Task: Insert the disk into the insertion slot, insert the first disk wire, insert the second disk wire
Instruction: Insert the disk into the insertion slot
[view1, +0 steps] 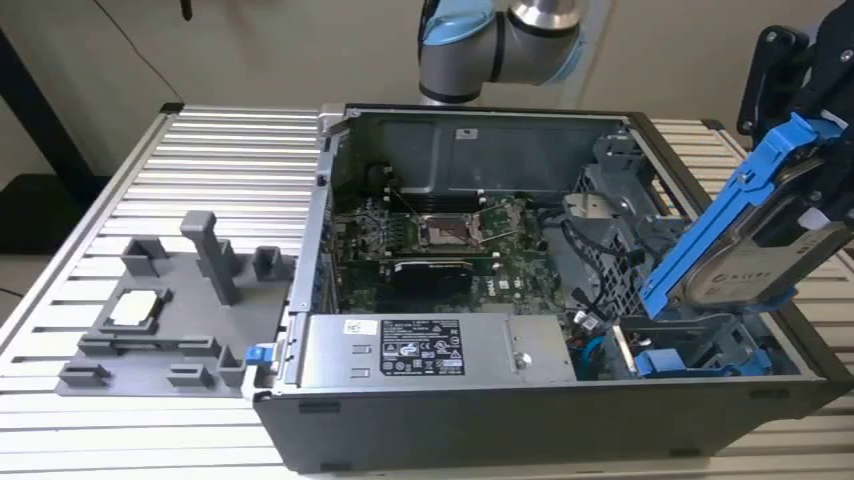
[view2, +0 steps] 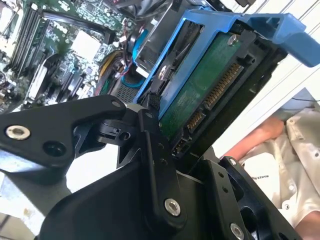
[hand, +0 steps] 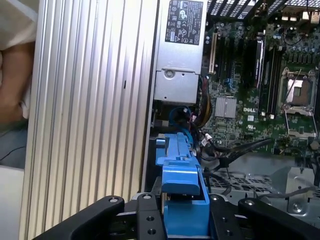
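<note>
**Disk held tilted above the case, not yet seated**

The end effector is pinching the disk, with its fingers pressed on both sides of the blue bracket in both wrist views. In the exterior view the disk leans steeply, its lower end just above the insertion slot at the open computer case's corner on the exterior view's right. The case rests on the ribbed tabletop.
</note>
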